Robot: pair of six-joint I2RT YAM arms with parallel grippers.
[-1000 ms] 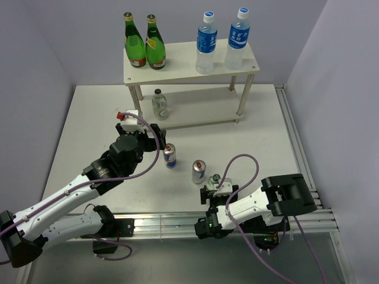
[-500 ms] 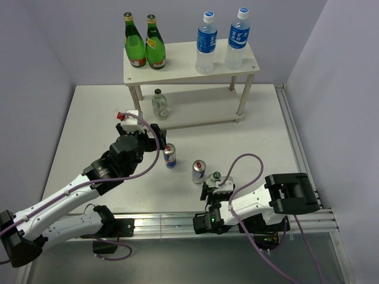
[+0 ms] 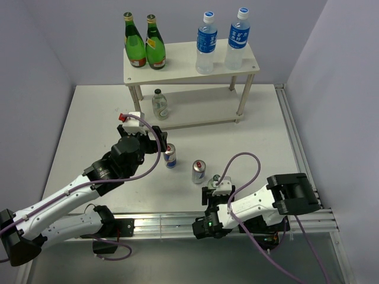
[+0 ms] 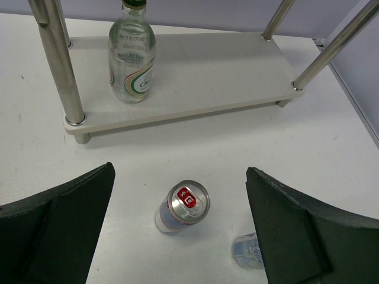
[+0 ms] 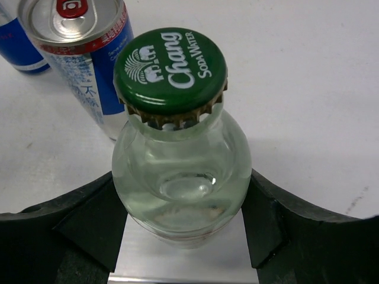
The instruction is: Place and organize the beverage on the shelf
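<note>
Two slim blue-silver cans stand upright on the white tabletop [image 3: 95, 118] in front of the cream-white two-tier shelf [image 3: 180, 62]. One can [image 3: 170, 155] sits below the left tool [image 4: 180, 171], whose dark fingers are spread wide apart above it, clear of it. The other can [image 3: 198, 171] stands just beside the right tool [image 5: 180, 228], which is clamped on the body of a small clear green-capped glass bottle [image 5: 177, 171], held upright near the tabletop's front edge. A matching small green-capped bottle [image 3: 159, 105] stands on the shelf's lower board, at its left end. On the upper board, two tall clear blue-labelled water bottles [image 3: 206, 44] stand at the right and two green glass bottles [image 3: 135, 44] at the left.
</note>
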